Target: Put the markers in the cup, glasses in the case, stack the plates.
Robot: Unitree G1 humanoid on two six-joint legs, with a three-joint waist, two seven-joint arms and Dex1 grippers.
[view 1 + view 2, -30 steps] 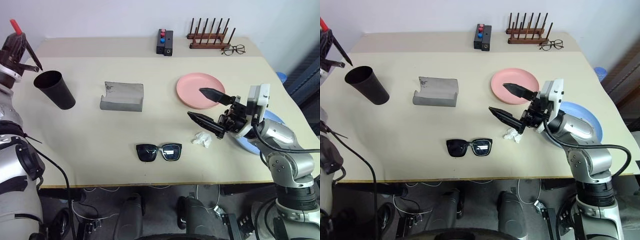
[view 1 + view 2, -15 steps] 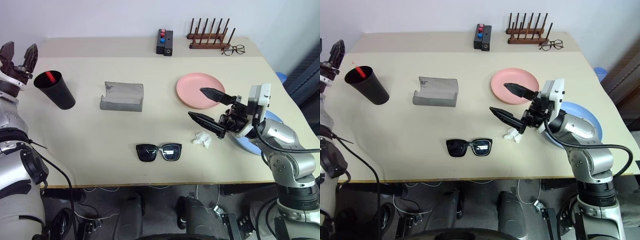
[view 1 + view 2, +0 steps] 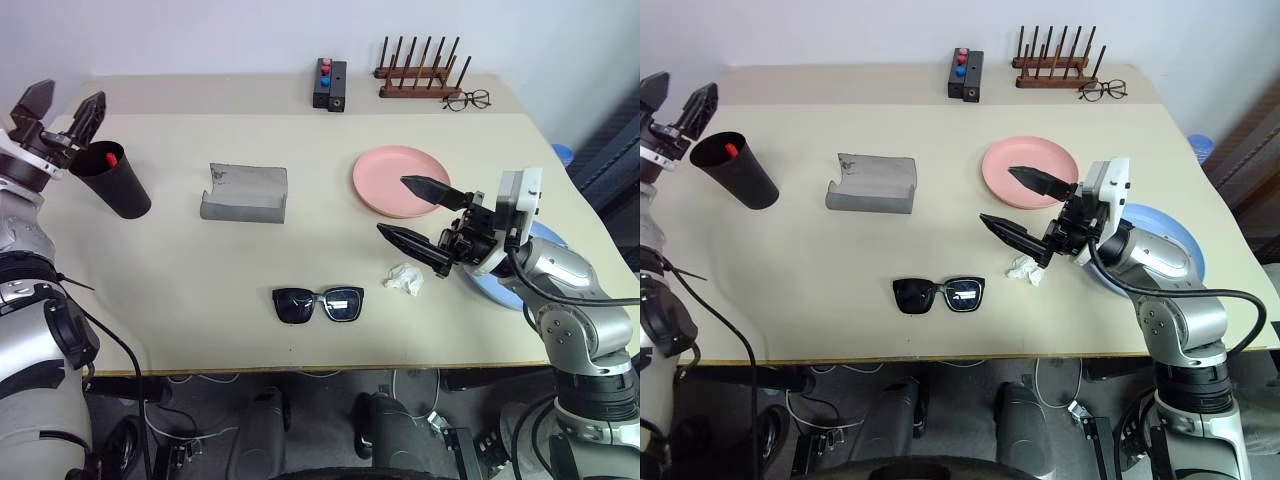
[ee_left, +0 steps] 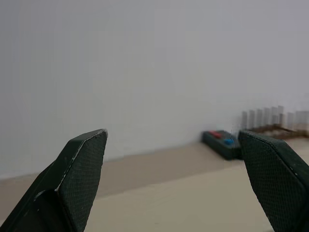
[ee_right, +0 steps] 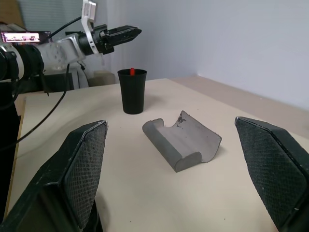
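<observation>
Beige table, marker mostly hidden in cup — both end effectors wide, empty.

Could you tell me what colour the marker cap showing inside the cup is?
Red; the marker cap shows best in the right wrist view.

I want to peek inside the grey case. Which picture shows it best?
The right wrist view: the case lies open and close, its hollow inside facing the camera. Both eye views show it from above, smaller, between the cup and the pink plate.
</observation>
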